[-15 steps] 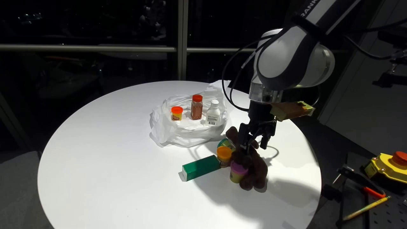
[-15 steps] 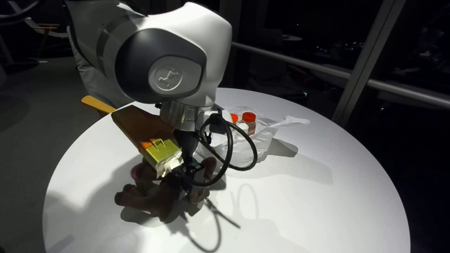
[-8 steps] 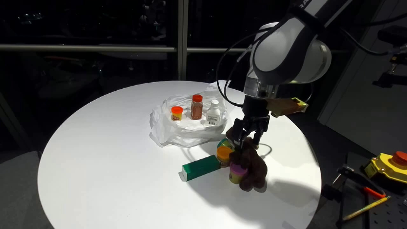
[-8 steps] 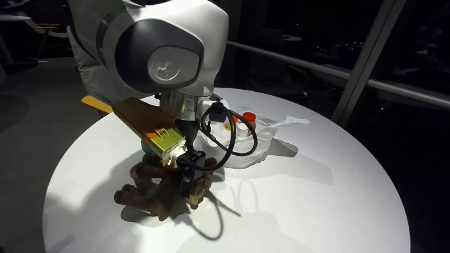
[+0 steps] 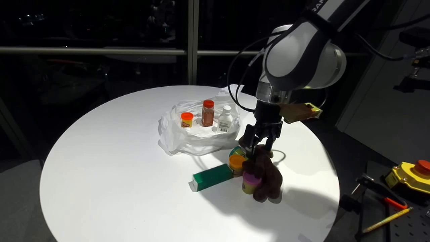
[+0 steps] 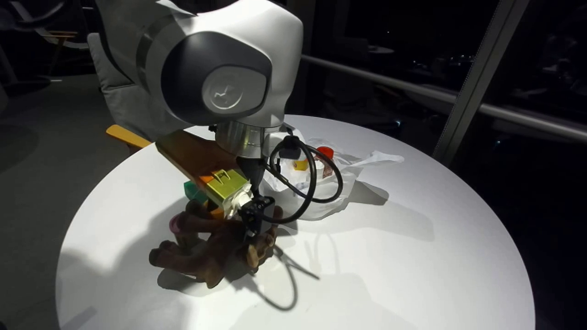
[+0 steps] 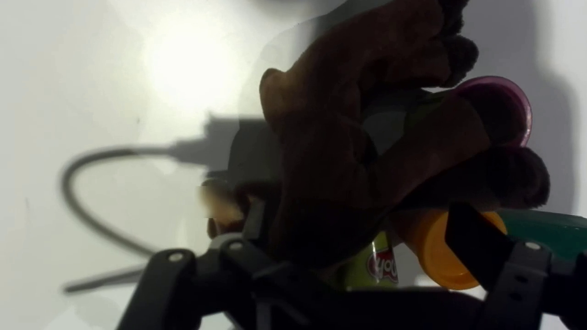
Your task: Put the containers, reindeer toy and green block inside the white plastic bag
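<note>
On our round white counter [image 5: 117, 161], the white plastic bag [image 5: 198, 144] holds three capped containers [image 5: 207, 116]; three bright-lidded tubs [image 5: 236, 163], brown plush reindeer [image 7: 321, 160] and green oblong block [image 5: 212, 177] await our spread, empty pincer [image 7: 357, 215].

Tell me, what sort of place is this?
Probably a lounge-like corner of an office or lab, though the pictures can't settle which: there's a round white table, what look like large dark windows beyond it, and a robot arm above it.
</note>
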